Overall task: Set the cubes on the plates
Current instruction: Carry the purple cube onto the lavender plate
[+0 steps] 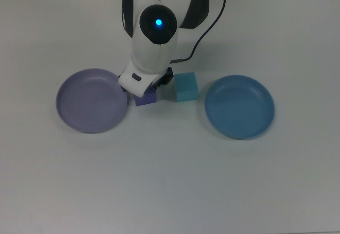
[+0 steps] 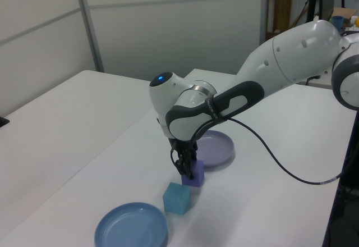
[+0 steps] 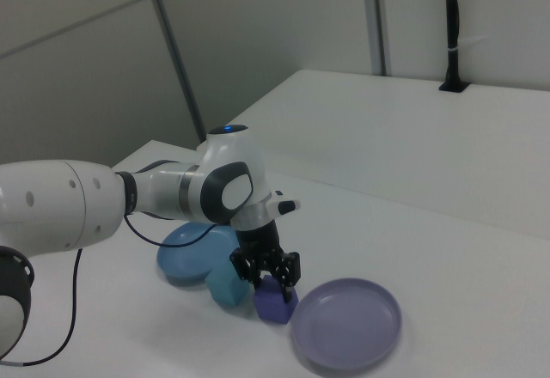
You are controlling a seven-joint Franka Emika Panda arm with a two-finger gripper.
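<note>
between the lavender plate (image 1: 91,100) at nine o'clock and turquoise cube (image 1: 186,86) at three, the purple cube (image 3: 275,300) is straddled by the spread gripper (image 3: 272,284); fingers should be closed squarely before lifting.

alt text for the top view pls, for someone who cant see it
A white robot arm reaches down over a purple-blue cube on a white table, hiding part of it. A turquoise cube sits beside it, between a lavender plate and a blue plate, both empty.
</note>
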